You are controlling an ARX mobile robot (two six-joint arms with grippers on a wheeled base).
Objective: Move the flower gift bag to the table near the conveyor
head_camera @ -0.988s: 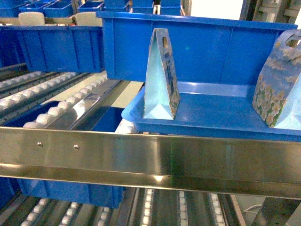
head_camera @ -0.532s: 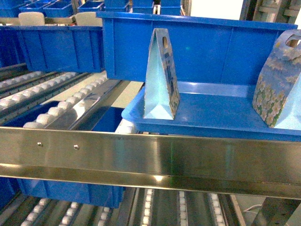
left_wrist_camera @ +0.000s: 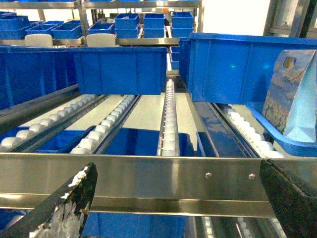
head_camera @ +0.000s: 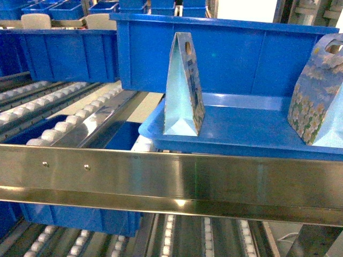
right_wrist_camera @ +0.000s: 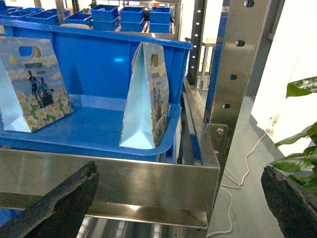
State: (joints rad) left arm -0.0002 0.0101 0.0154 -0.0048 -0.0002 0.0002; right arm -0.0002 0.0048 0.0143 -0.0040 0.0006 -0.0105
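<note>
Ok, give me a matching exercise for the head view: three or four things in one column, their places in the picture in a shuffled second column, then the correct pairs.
Things:
1. Gift bag seen edge-on
2. Gift bag showing its flowered face
3. Steel front rail
4. Roller lanes

Places:
A. Running across the whole lower part of the picture
B. At the right edge, partly cut off
C. On the left, sloping back toward the blue bins
D. Near the middle, standing upright on the blue tray

Pairs: 1-D, 2-B, 3-A, 4-C
</note>
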